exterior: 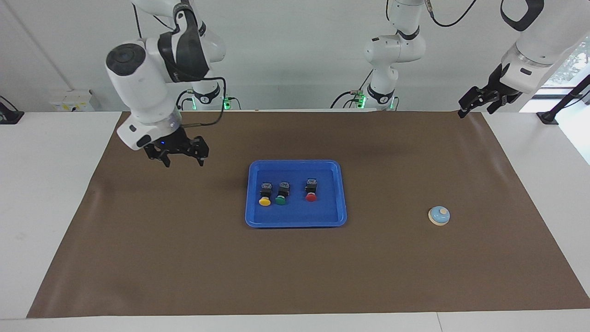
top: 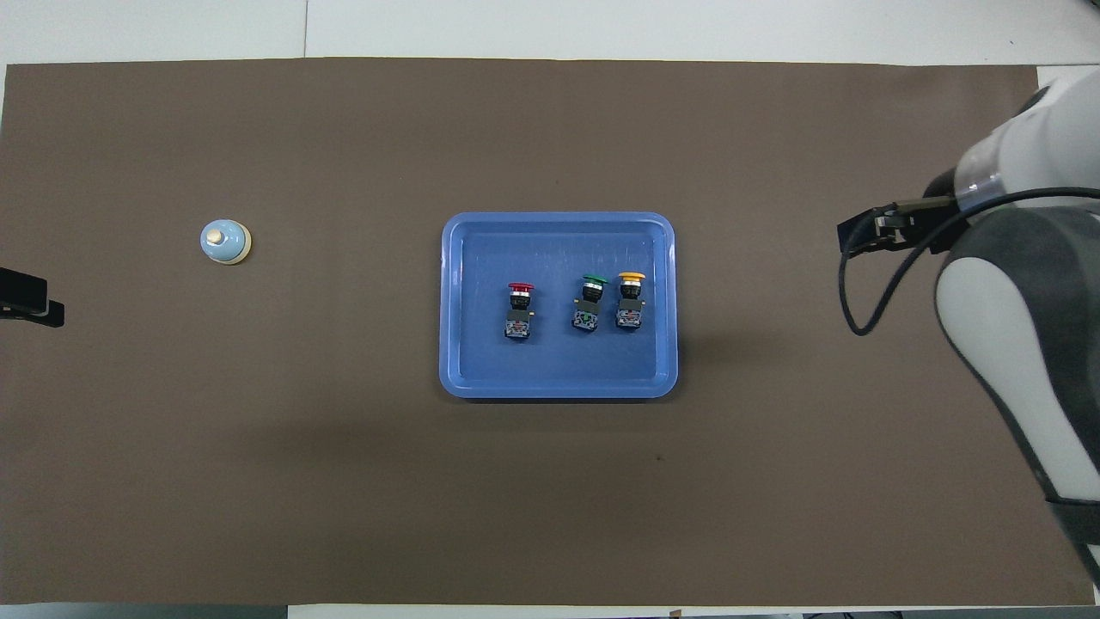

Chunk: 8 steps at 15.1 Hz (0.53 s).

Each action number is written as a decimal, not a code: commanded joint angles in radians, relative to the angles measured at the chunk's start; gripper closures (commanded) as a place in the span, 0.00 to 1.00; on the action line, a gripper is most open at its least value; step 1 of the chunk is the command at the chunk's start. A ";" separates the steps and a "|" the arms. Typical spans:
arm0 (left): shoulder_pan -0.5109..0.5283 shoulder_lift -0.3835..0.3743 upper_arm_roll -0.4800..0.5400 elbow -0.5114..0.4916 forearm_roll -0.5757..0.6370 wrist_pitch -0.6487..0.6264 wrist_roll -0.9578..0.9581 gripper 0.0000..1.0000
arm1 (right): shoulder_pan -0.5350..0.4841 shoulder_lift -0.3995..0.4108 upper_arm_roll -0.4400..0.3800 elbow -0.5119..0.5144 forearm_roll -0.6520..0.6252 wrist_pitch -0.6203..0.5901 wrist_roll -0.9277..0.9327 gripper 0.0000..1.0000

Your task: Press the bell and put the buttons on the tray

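All three black-bodied push buttons point(exterior: 286, 192) lie in the flat blue plastic tray point(exterior: 295, 222). The right gripper point(exterior: 183, 157) hangs wide and empty; the left gripper point(exterior: 479, 100), also wide and empty, should descend squarely onto the light-blue domed bell point(exterior: 439, 215).

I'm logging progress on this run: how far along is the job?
All three buttons, yellow, green and red, lie on the tray. Nothing is in hand: the right gripper hangs open over the mat, the left gripper waits at the table's edge. The bell stands untouched; whether it was pressed doesn't show.
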 commanded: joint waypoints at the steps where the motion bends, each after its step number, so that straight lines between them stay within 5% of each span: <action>1: -0.006 0.010 -0.003 0.030 -0.005 -0.039 -0.001 0.00 | -0.029 -0.074 0.010 -0.012 0.004 -0.070 -0.045 0.00; 8: -0.006 0.010 -0.003 0.030 -0.007 -0.049 0.000 0.00 | -0.028 -0.143 -0.021 -0.014 0.015 -0.196 -0.043 0.00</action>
